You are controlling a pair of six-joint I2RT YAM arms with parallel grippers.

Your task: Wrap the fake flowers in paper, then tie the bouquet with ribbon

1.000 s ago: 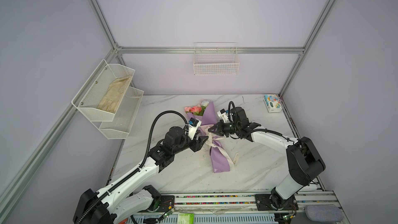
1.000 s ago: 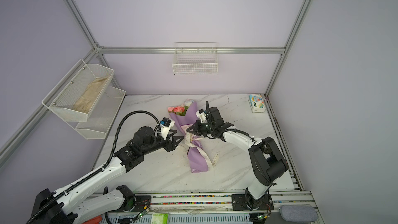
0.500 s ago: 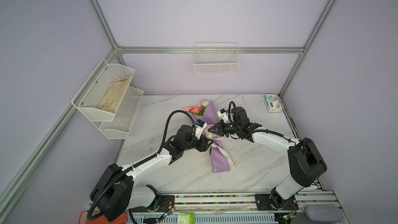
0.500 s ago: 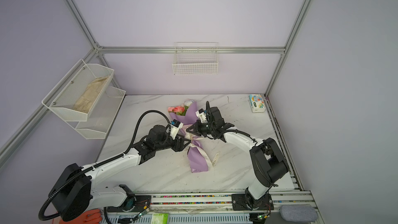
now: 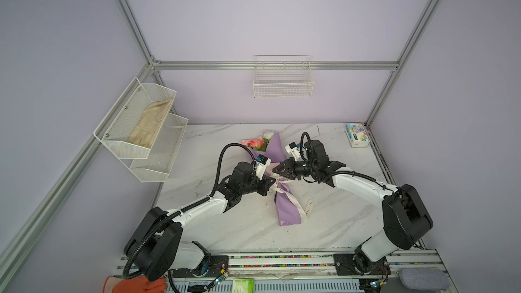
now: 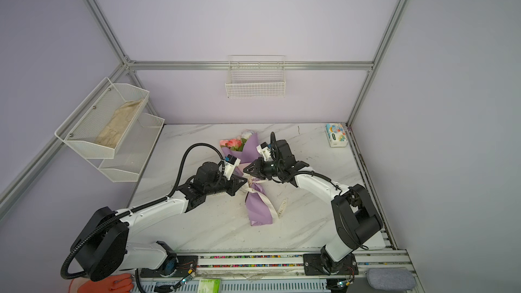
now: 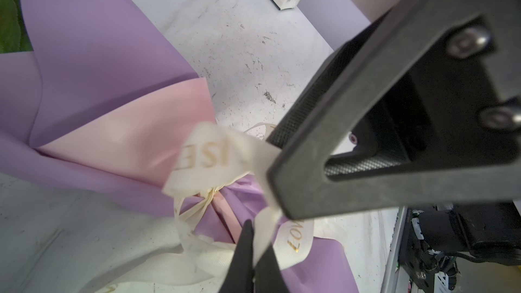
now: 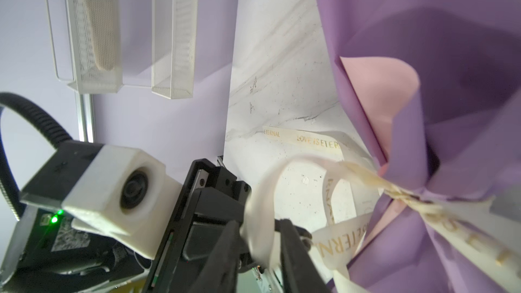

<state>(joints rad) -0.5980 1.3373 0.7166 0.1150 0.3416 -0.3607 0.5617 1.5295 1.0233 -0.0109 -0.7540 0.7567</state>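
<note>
The bouquet of fake flowers point(image 5: 287, 207) point(image 6: 258, 207) lies mid-table in a lilac paper cone, its pink and white roses point(image 5: 256, 143) pointing toward the back wall. A cream lettered ribbon point(image 5: 282, 186) point(image 7: 214, 150) point(image 8: 332, 145) is knotted round the cone's waist. My left gripper point(image 5: 272, 180) point(image 6: 244, 182) point(image 7: 255, 238) is shut on a strand of that ribbon beside the knot. My right gripper point(image 5: 275, 169) point(image 6: 245, 169) point(image 8: 259, 228) faces it from the right; its jaws stand apart, with a ribbon loop point(image 8: 260, 198) passing loosely between them.
A tissue pack point(image 5: 357, 135) lies at the back right corner. A wire basket point(image 5: 283, 80) hangs on the back wall. White mesh shelves point(image 5: 141, 128) on the left wall hold a beige cloth. An orange glove point(image 5: 135, 286) lies at the front rail.
My left arm has reached right to the knot and its gripper has closed on the ribbon. My right gripper, shut before, has let its jaws part.
</note>
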